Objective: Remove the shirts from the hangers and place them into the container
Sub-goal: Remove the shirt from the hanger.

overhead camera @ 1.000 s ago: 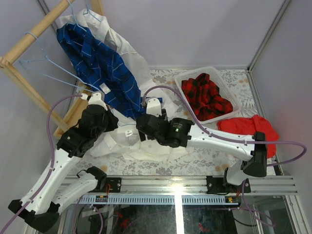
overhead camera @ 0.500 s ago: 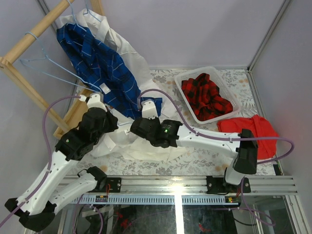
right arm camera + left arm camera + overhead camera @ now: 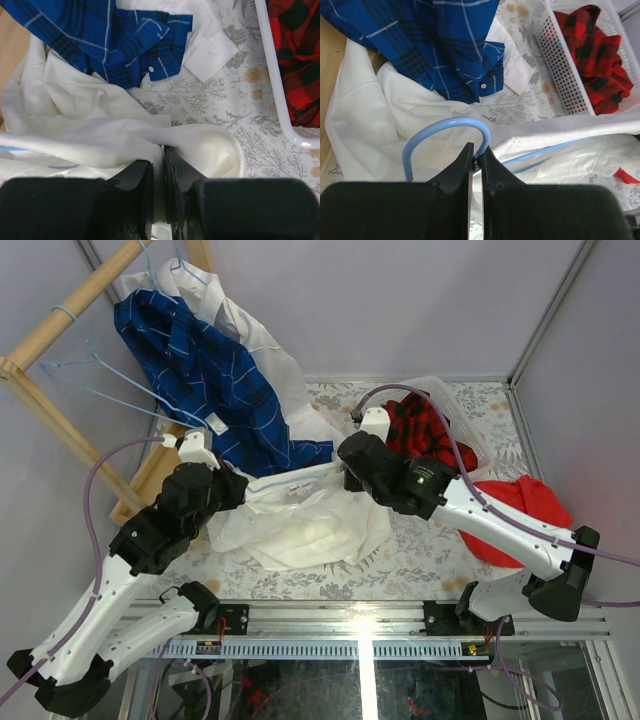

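Left hand (image 3: 476,152), right hand (image 3: 158,154), both clamped.

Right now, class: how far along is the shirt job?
Done: plaid shirt in the basket. In hand: left tool pinches the hanger hook, right tool grips a white shirt. Left: blue shirt and a second white shirt at the rack.

I count one blue shirt (image 3: 200,370), two white shirts (image 3: 310,535), one red-and-black shirt (image 3: 595,55) inside one basket (image 3: 560,70), and one red cloth (image 3: 530,500) beside it.
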